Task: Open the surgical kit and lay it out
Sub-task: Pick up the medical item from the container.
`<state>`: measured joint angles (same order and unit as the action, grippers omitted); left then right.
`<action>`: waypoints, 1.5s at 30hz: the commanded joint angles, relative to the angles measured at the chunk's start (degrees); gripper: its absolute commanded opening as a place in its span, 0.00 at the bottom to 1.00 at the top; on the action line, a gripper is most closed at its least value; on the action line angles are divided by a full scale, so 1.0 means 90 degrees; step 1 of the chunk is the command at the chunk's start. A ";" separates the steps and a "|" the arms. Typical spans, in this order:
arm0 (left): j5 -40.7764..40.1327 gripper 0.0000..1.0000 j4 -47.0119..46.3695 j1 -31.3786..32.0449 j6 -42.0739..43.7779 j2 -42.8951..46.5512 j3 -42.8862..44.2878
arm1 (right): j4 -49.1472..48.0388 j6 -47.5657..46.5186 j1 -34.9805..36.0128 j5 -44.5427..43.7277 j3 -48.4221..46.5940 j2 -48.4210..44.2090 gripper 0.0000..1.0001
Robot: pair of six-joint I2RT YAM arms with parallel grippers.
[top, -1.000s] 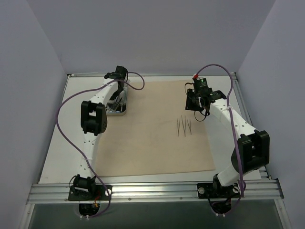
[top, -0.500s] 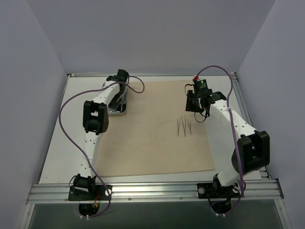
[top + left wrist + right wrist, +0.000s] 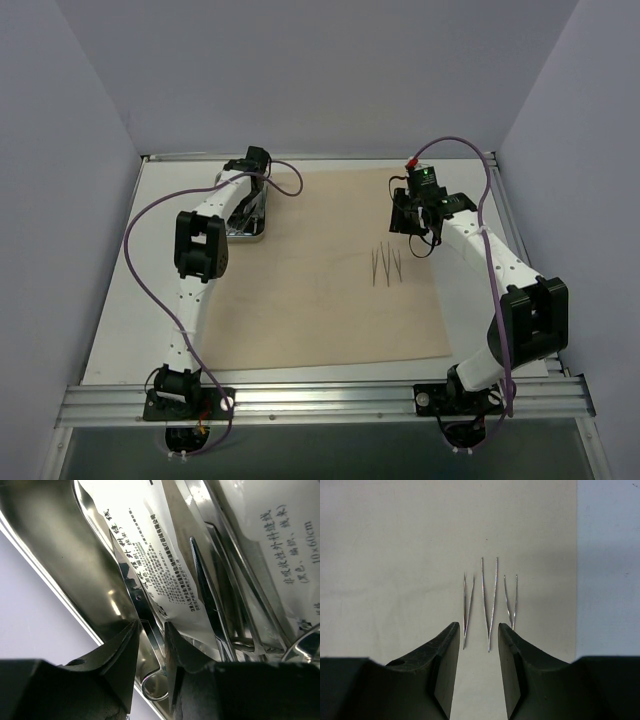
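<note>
As my left jaws narrowed around a scissor-handled instrument (image 3: 141, 607) in the tray (image 3: 75, 570) (gripped or not, I couldn't tell), unloading was underway; my right jaws hung part-open and empty over the tweezers (image 3: 490, 605) on the cloth (image 3: 395, 555).

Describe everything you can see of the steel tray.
The steel tray is small, rectangular and mirror-shiny, with rounded corners and raised walls. It lies flat at the far-left edge of the beige cloth, partly hidden by the left arm. Inside lie two clear printed packets and scissor-handled instruments. The left gripper reaches into it, its fingers either side of one instrument.
</note>
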<state>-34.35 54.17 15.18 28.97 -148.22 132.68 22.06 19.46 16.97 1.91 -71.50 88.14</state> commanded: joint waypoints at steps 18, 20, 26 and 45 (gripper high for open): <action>-0.0383 0.10 0.0114 -0.0007 0.0053 -0.0357 0.0531 | -0.0020 -0.0014 0.0028 -0.0037 0.0093 -0.0467 0.34; -0.0383 0.04 0.0114 -0.0007 0.0052 -0.0328 0.0550 | -0.0010 -0.0005 0.0028 -0.0027 0.0093 -0.0477 0.34; -0.0246 0.02 0.0074 0.0013 0.0004 -0.0074 0.0648 | -0.0030 -0.0004 0.0038 -0.0027 0.0113 -0.0477 0.34; -0.0051 0.02 0.0114 0.0052 -0.0055 0.0580 0.0756 | -0.0059 0.0025 0.0028 -0.0037 0.0152 -0.0613 0.34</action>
<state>-34.46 54.65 15.62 28.32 -148.49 137.16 21.91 19.46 16.97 1.91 -70.48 85.14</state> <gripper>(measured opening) 0.136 0.338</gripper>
